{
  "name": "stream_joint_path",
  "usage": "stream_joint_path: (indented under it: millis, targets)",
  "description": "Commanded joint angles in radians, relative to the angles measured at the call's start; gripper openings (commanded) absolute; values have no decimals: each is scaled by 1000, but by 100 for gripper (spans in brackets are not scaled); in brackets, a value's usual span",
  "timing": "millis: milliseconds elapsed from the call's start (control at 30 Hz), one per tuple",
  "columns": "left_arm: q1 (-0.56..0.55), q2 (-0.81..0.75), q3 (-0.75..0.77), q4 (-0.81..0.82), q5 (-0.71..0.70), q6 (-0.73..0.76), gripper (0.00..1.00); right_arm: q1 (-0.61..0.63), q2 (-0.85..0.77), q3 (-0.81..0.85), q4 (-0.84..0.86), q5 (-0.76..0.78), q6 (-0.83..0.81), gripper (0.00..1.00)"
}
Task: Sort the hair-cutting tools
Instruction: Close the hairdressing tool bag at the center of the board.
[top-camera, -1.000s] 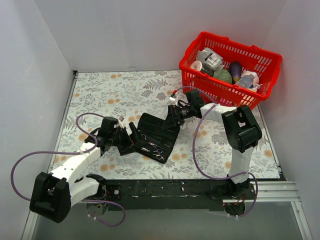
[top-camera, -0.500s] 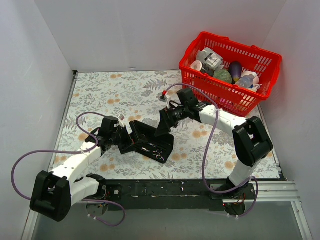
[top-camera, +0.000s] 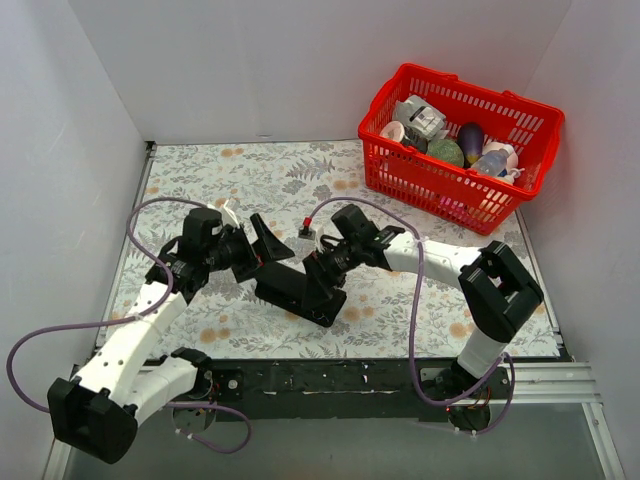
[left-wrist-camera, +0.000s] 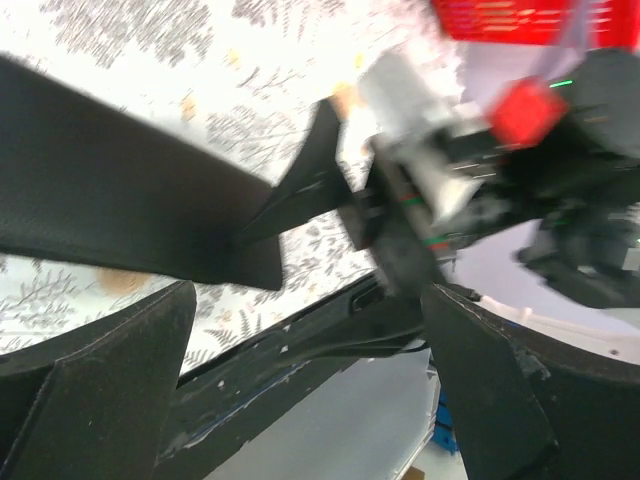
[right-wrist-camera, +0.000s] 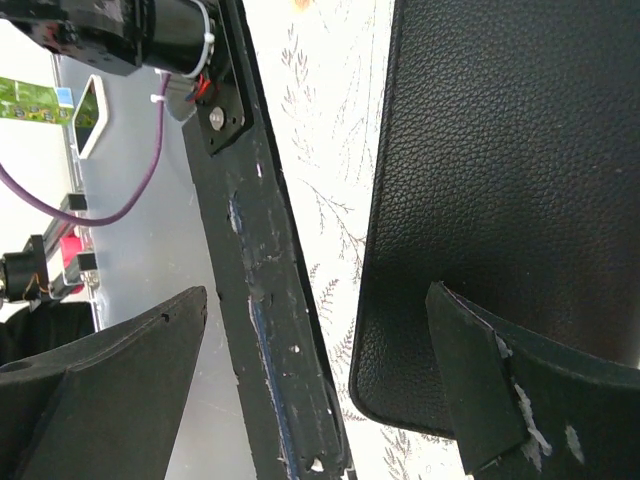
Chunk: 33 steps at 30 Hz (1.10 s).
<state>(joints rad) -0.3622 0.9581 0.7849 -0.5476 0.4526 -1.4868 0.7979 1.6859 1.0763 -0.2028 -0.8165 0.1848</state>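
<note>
**Left gripper** (left-wrist-camera: 308, 298): your 2 fingers (left-wrist-camera: 110, 380) stood spread wide, released, with nothing between them. In the left wrist view a flap of the black case (left-wrist-camera: 130, 190) crossed the left half of the frame, above the lower-left finger. Whether they touched could not be told. The right arm's wrist sat blurred at the right of that frame.

**Right gripper** (right-wrist-camera: 315, 295): your 2 fingers (right-wrist-camera: 485, 385) were likewise wide apart, released, gripping nothing. In the right wrist view the grained outer face of the case filled the right half of the frame, its rounded corner at lower centre, behind the right-hand finger. Contact could not be told there either. The case lay on the floral table cover (right-wrist-camera: 330, 200). The black front rail (right-wrist-camera: 265, 300) ran down the centre-left of the frame.

**Top view:** both grippers met at the case near frame centre, yours on the left at its left end, yours on the right at its upper right edge. The case showed mostly black outer faces, with a strip of its inside at the lower right end. 1 black pointed shape stood up beside the left gripper; flap or finger, could not tell.

**Scissors and comb:** hidden in all 3 views, but for a faint scissors handle in the top view.

**Red basket** (top-camera: 430, 180): it sat at the upper right of the top view, well apart from the case, and held bottles and egg-shaped items.
</note>
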Motion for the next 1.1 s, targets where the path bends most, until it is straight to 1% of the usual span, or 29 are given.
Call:
stream_joint_path:
  millis: [0, 100, 233, 300, 500, 600, 700, 800, 833, 900, 967, 1067]
  targets:
    - [-3, -24, 103, -69, 3, 14, 98, 37, 18, -51, 69, 33, 30, 98]
    - [-3, 10, 102, -45, 5, 20, 98, 52, 29, -79, 108, 59, 51, 98]
    - [-3, 77, 12, 37, 18, 17, 98, 67, 43, -125, 129, 112, 65, 98]
    - [-4, 102, -61, 96, 27, 8, 98, 72, 46, -137, 137, 129, 70, 98]
    - [-4, 182, -225, 248, -9, 0, 98, 78, 44, -177, 149, 188, 85, 98]
    - [-6, 238, -272, 308, -22, 2, 98, 78, 41, -177, 138, 192, 82, 98]
    - [-7, 287, -297, 342, -26, 5, 98, 78, -14, -165, 96, 220, 64, 98]
    - [-7, 300, -306, 360, -31, 6, 98, 80, -78, -144, 13, 292, 28, 98]
    - [-9, 303, -312, 363, -32, 10, 98, 74, -90, -136, -7, 345, 18, 98]
    - [-7, 306, -309, 365, -26, 10, 98, 66, -117, -125, -50, 378, -5, 98]
    - [-7, 304, -306, 365, -20, 8, 98, 40, -121, -116, -56, 387, -13, 98]
    - [-9, 294, -302, 359, -11, 11, 98, 3, -101, -102, -49, 356, -25, 98]
